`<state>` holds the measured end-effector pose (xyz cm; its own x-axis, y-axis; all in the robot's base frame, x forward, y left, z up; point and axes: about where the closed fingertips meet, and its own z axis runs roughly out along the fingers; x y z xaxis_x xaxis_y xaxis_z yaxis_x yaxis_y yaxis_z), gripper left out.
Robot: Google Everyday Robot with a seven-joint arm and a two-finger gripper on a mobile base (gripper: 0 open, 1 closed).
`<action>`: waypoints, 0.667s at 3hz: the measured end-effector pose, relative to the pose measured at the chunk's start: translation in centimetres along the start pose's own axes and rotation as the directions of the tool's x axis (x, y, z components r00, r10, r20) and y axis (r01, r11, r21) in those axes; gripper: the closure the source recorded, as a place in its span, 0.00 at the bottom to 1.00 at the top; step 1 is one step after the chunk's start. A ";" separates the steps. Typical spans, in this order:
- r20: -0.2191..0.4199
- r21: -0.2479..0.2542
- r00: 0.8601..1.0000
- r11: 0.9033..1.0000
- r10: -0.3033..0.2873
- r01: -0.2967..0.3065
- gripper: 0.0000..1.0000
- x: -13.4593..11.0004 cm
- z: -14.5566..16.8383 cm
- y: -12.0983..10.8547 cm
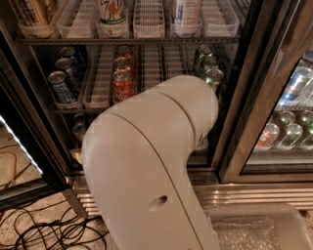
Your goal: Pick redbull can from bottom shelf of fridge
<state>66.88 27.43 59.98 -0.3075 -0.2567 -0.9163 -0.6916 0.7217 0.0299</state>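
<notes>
My bulky white arm (146,166) fills the middle and pokes into the dark-framed, glass-doored fridge (243,102). The gripper is hidden behind it, low by the bottom shelf (201,145); open or closed, I can't tell. The slim, silver-topped redbull can (78,131) stands at that shelf's left end, just beside the arm.

In the fridge (240,117) I count three dark-blue cans (61,89), three red cans (122,84) and three green cans (213,78) on the middle rack, with one green-and-white bottle (112,10) and one white-and-blue bottle (185,10) above them. Lowest down I make out two slim silver-topped redbull cans (79,131). I have one arm (146,166) here, and my gripper is hidden behind it.
</notes>
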 end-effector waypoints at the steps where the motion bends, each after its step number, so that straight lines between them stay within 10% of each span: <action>1: -0.001 -0.001 1.000 1.000 0.004 -0.004 0.40 0.0 0.6 0.0; 2: -0.005 0.004 1.000 1.000 0.008 -0.008 0.43 0.2 0.7 -0.3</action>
<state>67.54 27.63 59.52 -0.3160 -0.2539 -0.9142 -0.6865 0.7262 0.0357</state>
